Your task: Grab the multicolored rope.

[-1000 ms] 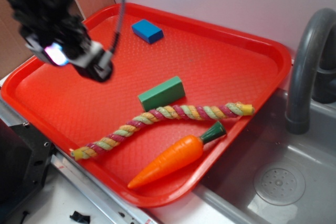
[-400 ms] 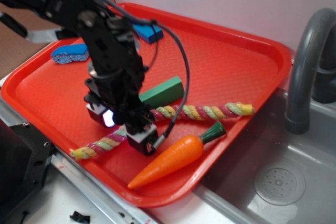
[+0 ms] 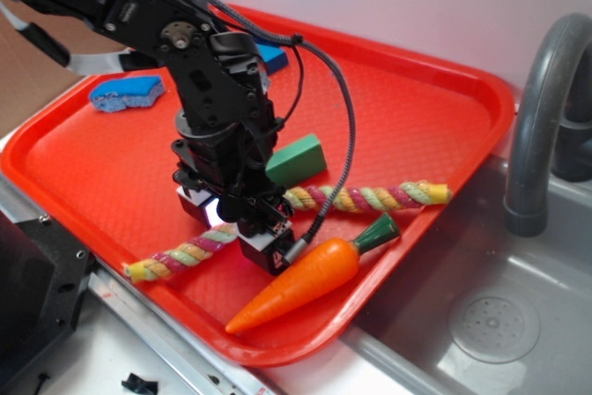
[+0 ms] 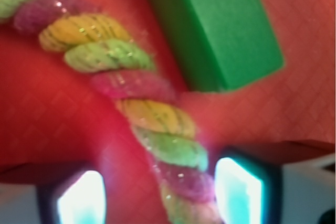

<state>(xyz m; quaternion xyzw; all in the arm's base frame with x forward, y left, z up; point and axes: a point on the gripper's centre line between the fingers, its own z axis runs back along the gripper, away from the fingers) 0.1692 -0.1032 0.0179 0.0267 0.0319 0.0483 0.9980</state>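
Straddling the multicolored rope, the hand hung low with fingers spread wide either side, nothing held yet. Rope lay diagonally across the red tray. Best to drop straight, close mid-strand. Green block sat just beside; orange carrot near, blue sponge well apart.

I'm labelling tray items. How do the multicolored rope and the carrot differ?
The rope is twisted pink, yellow and green strands with frayed ends; the carrot is smooth orange with a dark green top. The rope is longer and thinner and bends along its length; the carrot is short, thick and straight. The gripper is over the rope's middle; the carrot lies free of it. Both lie flat on the red tray.
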